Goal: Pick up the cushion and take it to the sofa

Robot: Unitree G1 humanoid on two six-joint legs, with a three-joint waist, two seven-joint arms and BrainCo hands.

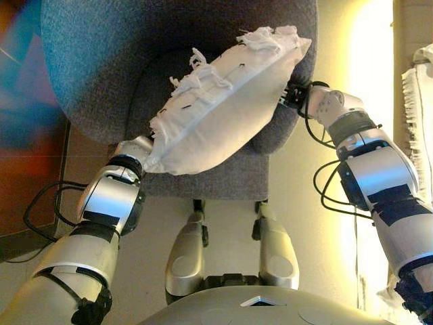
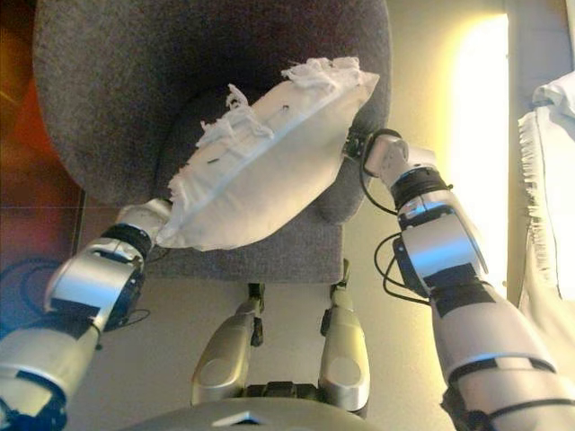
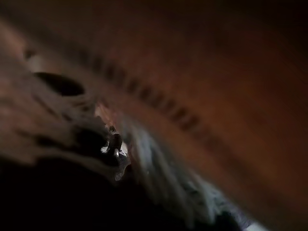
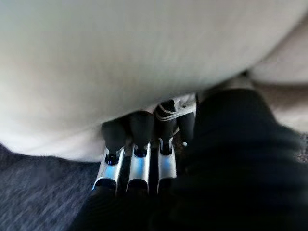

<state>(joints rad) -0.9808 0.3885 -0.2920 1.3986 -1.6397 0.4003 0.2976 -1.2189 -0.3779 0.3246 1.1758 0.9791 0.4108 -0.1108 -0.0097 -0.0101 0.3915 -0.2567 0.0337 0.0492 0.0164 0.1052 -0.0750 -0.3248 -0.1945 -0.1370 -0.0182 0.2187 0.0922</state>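
A white cushion with tufted edges is held tilted in the air between my two hands, over the seat of a grey upholstered sofa chair. My right hand presses straight fingers against the cushion's upper right end; in the left eye view only its dark wrist part shows beside the cushion. My left hand goes in under the cushion's lower left corner, and its fingers are hidden by the cushion. The left wrist view is dark and shows nothing readable.
The chair's seat front is right before me, its curved back beyond. A white fringed cloth hangs at the far right. A red-brown panel stands at the left. Pale floor lies either side of the chair.
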